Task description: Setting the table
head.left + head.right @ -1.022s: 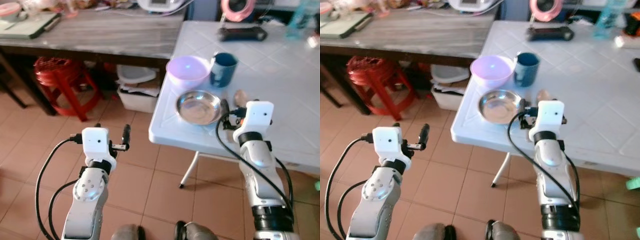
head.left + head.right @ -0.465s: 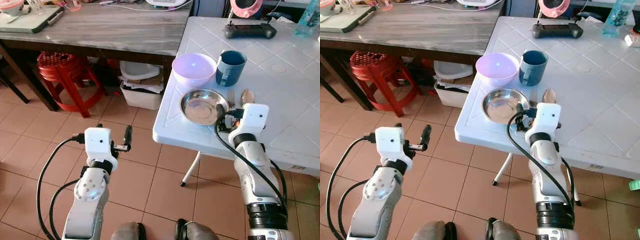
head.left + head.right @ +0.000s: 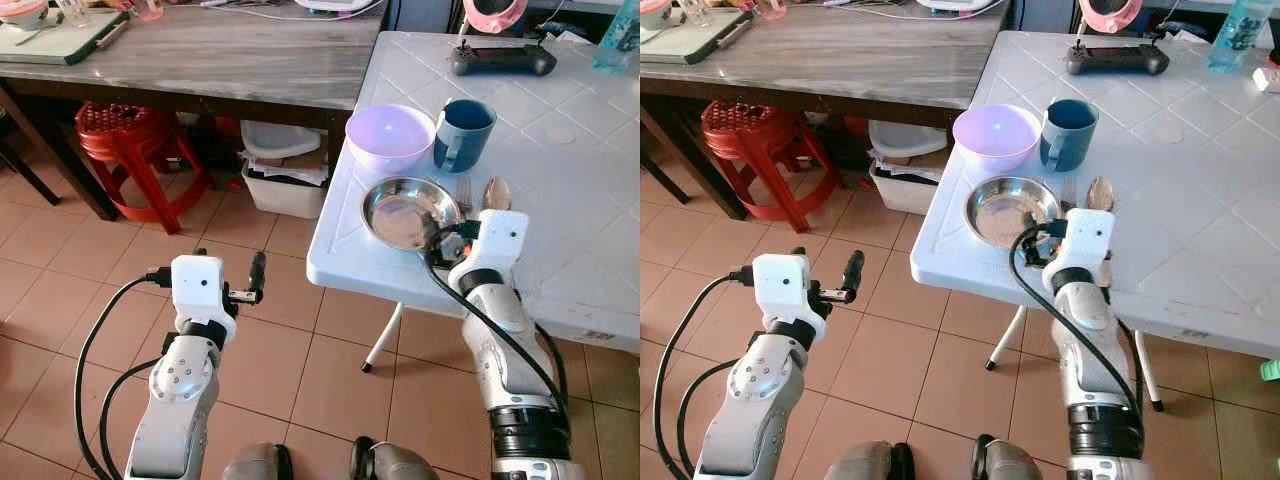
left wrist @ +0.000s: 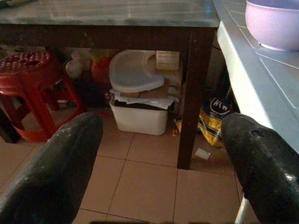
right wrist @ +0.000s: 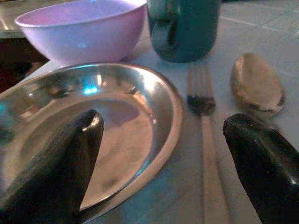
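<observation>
Centre right, empty steel plate [image 3: 408, 212], empty lilac bowl [image 3: 389, 137], blue mug [image 3: 463, 133], right gripper [image 5: 163, 154] spread wide over plate rim, left gripper [image 4: 159, 163] spread wide lower left.

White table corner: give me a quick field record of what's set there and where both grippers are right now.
surface: white table, near corner
plate: steel plate by the table's front edge
bowl: purple bowl just behind the plate
mug: blue mug right of the bowl, upright
cutlery: fork and spoon lying side by side right of the plate
right gripper: open, low over the plate's right rim and the fork
left gripper: open, over the tiled floor, off the table
held: nothing in either gripper
</observation>
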`<state>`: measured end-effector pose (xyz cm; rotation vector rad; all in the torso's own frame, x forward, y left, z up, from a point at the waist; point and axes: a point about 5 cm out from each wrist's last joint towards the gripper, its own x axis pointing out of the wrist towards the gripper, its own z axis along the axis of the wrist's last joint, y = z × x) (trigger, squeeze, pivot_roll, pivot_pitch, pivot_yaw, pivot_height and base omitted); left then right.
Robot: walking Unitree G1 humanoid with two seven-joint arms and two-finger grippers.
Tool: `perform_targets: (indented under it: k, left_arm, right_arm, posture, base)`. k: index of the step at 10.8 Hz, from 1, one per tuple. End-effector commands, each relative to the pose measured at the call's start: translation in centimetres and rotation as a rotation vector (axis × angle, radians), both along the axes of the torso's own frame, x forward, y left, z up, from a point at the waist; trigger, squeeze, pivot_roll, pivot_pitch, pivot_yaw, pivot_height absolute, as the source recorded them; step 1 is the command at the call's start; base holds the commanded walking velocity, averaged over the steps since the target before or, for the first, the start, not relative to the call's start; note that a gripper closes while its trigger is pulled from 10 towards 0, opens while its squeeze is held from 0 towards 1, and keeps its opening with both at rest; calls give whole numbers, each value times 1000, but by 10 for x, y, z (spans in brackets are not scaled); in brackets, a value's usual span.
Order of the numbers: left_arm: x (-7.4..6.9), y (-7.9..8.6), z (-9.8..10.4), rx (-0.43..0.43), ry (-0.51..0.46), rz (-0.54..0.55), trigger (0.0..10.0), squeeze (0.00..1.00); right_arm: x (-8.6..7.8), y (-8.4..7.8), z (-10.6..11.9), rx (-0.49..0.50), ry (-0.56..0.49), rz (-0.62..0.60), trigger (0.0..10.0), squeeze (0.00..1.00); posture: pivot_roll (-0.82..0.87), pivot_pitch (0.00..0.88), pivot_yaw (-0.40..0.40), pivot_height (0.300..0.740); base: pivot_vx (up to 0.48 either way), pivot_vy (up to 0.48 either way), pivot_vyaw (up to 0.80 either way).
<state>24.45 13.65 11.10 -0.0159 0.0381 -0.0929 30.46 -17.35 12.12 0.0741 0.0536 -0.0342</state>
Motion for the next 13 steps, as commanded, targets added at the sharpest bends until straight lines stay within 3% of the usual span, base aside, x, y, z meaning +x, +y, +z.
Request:
perform_targets:
  k: [1, 3, 4, 6, 10, 13]
  left_arm:
    - [0, 1, 2, 6, -3, -9, 10000, 0]
    - [1, 1, 2, 8, -3, -11, 10000, 0]
    - [1, 1, 2, 9, -3, -12, 10000, 0]
    - [1, 0, 4, 33, -14, -27, 10000, 0]
    - [2, 0, 4, 38, -17, -40, 10000, 0]
    - [-3, -13, 8, 30, -43, -208, 10000, 0]
  right_arm:
    - [0, 5, 2, 23, 4, 26, 10000, 0]
    - [1, 11, 1, 82, 27, 60, 10000, 0]
    - [2, 13, 2, 97, 27, 73, 7804, 0]
    - [2, 13, 3, 110, 35, 76, 0, 0]
    - [3, 12, -3, 179, 93, 49, 0, 0]
    - [5, 11, -8, 227, 138, 31, 0, 0]
  posture:
    - [28, 145, 63, 740]
    - [28, 147, 63, 740]
    - [28, 148, 63, 740]
    - [28, 147, 67, 740]
    - [29, 148, 69, 740]
    - [30, 144, 67, 740]
  base:
    - [0, 0, 0]
    - [0, 0, 0]
    - [0, 0, 0]
    - [0, 0, 0]
    - [0, 0, 0]
    - [0, 0, 0]
